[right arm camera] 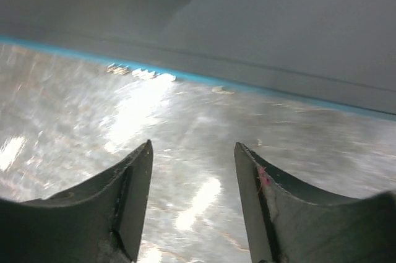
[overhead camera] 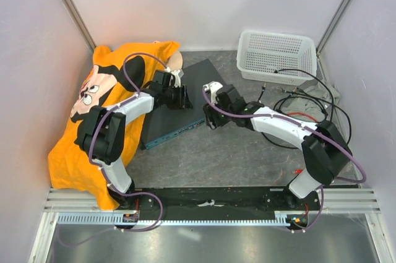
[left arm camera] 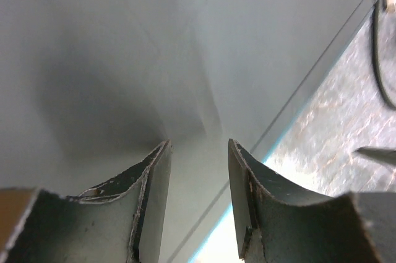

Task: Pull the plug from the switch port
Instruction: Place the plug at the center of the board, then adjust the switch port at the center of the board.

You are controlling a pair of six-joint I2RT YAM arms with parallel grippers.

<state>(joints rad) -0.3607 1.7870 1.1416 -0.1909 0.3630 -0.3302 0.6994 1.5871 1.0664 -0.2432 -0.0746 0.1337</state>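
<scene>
The switch point(overhead camera: 199, 77) lies at an angle in the middle of the table, with its dark blue-grey top up. Its teal front face point(overhead camera: 171, 135) points to the near side, turned slightly right. No plug shows in any socket in these views. My left gripper point(overhead camera: 180, 98) is open and empty just above the switch's top point(left arm camera: 185, 40); in the left wrist view point(left arm camera: 198, 146) the teal edge point(left arm camera: 213, 235) runs below it. My right gripper point(overhead camera: 209, 118) is open and empty over the table beside the switch's right end; in its own view point(right arm camera: 193, 146) the switch's side point(right arm camera: 278, 34) lies ahead.
A white mesh basket point(overhead camera: 276, 56) stands at the back right. Black cables point(overhead camera: 312, 99) coil on the table at the right, with one loose end point(overhead camera: 264, 92) near the right arm. An orange cartoon-print cloth point(overhead camera: 93, 108) covers the left side. Grey walls close in the table.
</scene>
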